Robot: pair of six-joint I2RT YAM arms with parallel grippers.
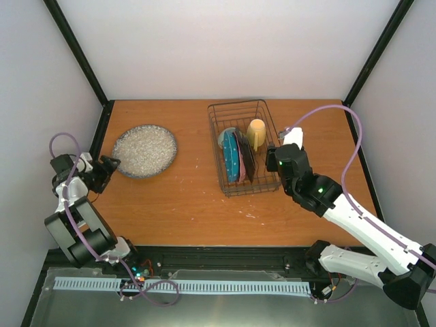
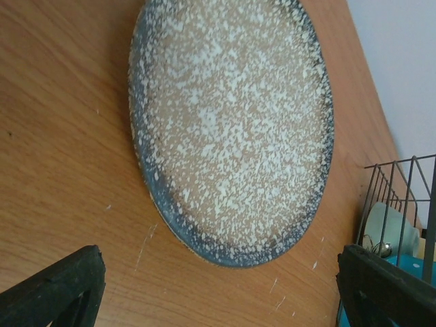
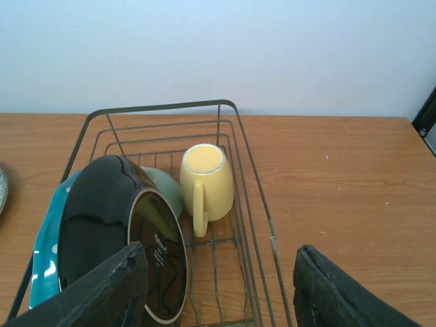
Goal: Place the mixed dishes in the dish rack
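The grey speckled plate (image 1: 144, 150) (image 2: 231, 122) lies flat on the table, left of the dish rack (image 1: 242, 146) (image 3: 253, 204). My left gripper (image 1: 109, 165) (image 2: 218, 300) is open at the plate's left rim, with only bare table between its fingers. In the rack stand the blue dotted plate (image 1: 231, 161) (image 3: 42, 262), a plate showing a glossy black underside (image 3: 129, 238), the pale green bowl (image 1: 223, 138) (image 3: 167, 189) and the upside-down yellow mug (image 1: 256, 133) (image 3: 206, 178). My right gripper (image 1: 276, 161) (image 3: 221, 293) is open at the rack's near right corner, holding nothing.
Black frame posts and white walls close in the table at the back and on both sides. The table's left edge (image 1: 102, 136) lies just behind my left gripper. Bare wood (image 1: 184, 204) stretches in front of the plate and the rack.
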